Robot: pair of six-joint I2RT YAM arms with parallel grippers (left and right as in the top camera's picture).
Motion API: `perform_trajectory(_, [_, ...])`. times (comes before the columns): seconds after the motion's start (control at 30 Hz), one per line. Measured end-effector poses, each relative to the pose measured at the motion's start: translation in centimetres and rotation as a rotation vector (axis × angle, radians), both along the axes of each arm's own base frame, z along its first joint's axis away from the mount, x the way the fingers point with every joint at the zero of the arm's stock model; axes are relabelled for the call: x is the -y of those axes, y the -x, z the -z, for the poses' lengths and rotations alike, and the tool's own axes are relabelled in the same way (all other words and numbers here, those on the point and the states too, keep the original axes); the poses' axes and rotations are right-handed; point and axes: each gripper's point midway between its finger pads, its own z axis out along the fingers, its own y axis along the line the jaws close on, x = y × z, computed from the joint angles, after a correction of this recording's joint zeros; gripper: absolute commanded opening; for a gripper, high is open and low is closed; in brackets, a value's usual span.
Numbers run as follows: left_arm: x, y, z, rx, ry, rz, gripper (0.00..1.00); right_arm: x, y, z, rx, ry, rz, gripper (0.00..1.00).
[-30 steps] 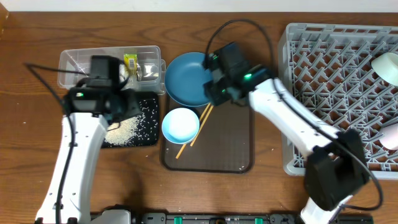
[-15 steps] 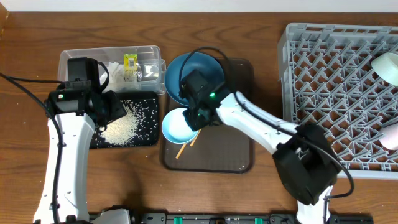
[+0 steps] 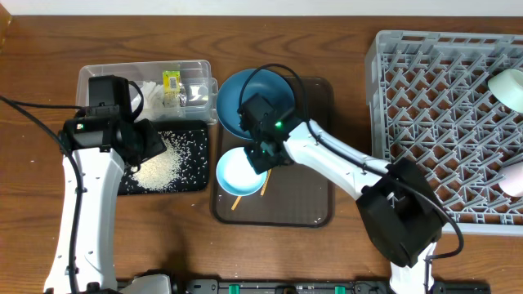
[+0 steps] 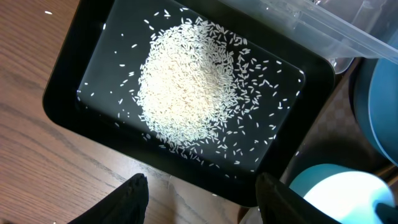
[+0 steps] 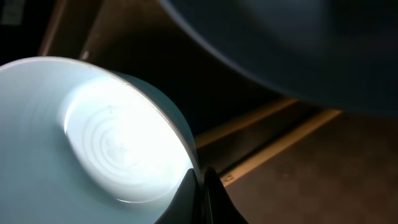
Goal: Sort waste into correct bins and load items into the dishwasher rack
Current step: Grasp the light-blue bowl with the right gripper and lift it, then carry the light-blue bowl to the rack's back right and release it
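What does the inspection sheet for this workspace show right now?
surface: wooden table, brown serving tray at centre.
job's things: wrapper and tissue in clear tub; rice in black tray; blue dish, mint-green bowl and chopsticks on the serving tray; white bowl and pink bowl in rack.
clutter: nothing seen.
grippers: left gripper open over the black tray's edge; right gripper shut on the mint-green bowl's rim.
cables: black cable arches over the blue dish.
surroundings: nothing seen.
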Motion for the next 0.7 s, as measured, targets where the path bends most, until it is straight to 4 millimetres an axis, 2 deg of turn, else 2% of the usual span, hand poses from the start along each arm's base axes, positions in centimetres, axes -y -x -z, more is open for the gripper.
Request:
perform_trajectory(0.17, [0.0,0.0,0.0,0.000,-0.001,0.000,0.59,1.8,-1.8,-1.2,0.039,-0.001,0.018,0.01])
perform_trajectory(0.23, [0.0,0.0,0.0,0.001,-0.001,0.000,0.59,3.1,-3.0,-2.9,0.082,-0.007,0.041,0.01])
perform_trajectory(0.33, [0.0,0.0,0.0,0.001,-0.001,0.000,0.59,6.0,-5.4,-6.8,0.189,-0.018,0.099,0.01])
perform_trajectory(0.4, [0.0,0.0,0.0,0.000,0.000,0.000,0.59,8.9,-7.3,-9.8,0.283,-0.010,0.155,0.01])
perform_trajectory(0.47, [0.0,0.0,0.0,0.001,0.000,0.000,0.59,12.7,-9.3,-12.8,0.392,0.027,0.232,0.01])
perform_trajectory(0.6, [0.0,-0.1,0.0,0.005,-0.001,0.000,0.59,20.2,-13.0,-16.8,0.589,0.154,0.374,0.01])
perform_trajectory(0.7, [0.0,-0.1,0.0,0.005,-0.001,0.000,0.59,26.5,-15.7,-19.6,0.743,0.295,0.505,0.01])
